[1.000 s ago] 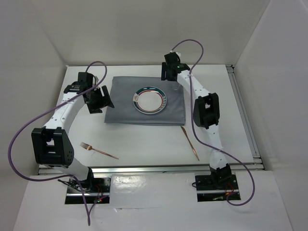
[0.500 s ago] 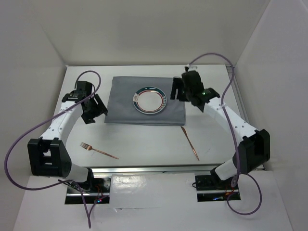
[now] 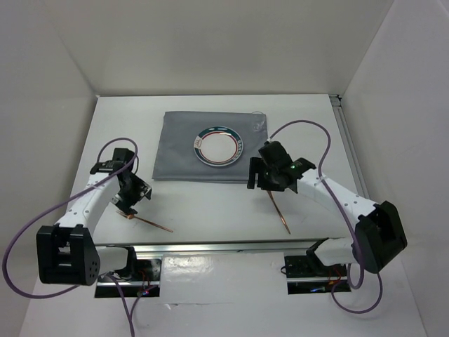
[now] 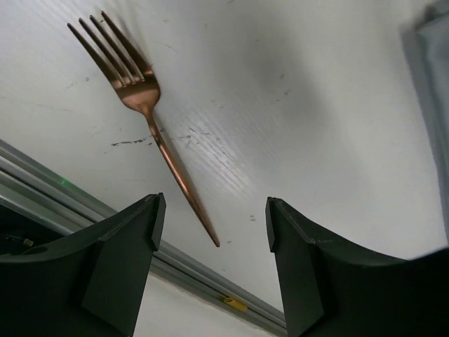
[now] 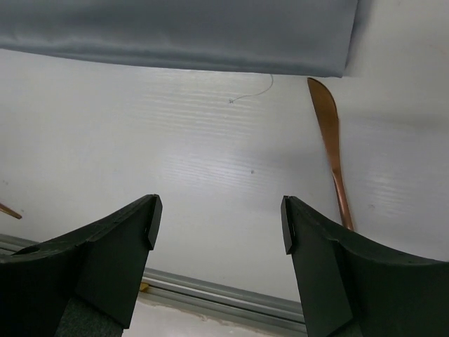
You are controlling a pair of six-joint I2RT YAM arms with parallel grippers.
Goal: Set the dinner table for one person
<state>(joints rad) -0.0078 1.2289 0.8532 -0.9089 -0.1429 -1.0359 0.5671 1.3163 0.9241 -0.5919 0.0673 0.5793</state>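
Left tool [image 4: 214, 203] apart over fork [image 4: 140, 95]; right tool [image 5: 219, 203] apart by knife [image 5: 330, 140]; plate [image 3: 238, 147] possibly lettered

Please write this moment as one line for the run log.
left gripper: open, by fork | right gripper: open, near knife | plate on cloth

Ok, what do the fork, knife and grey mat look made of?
Fork: likely metal, coppery rose-gold satin finish; thin, rigid, soft highlights along the handle.
Knife: same coppery metal look, smooth sheen on the blade.
Grey mat: probably woven fabric, matt; soft rounded edge, loose thread beside it.
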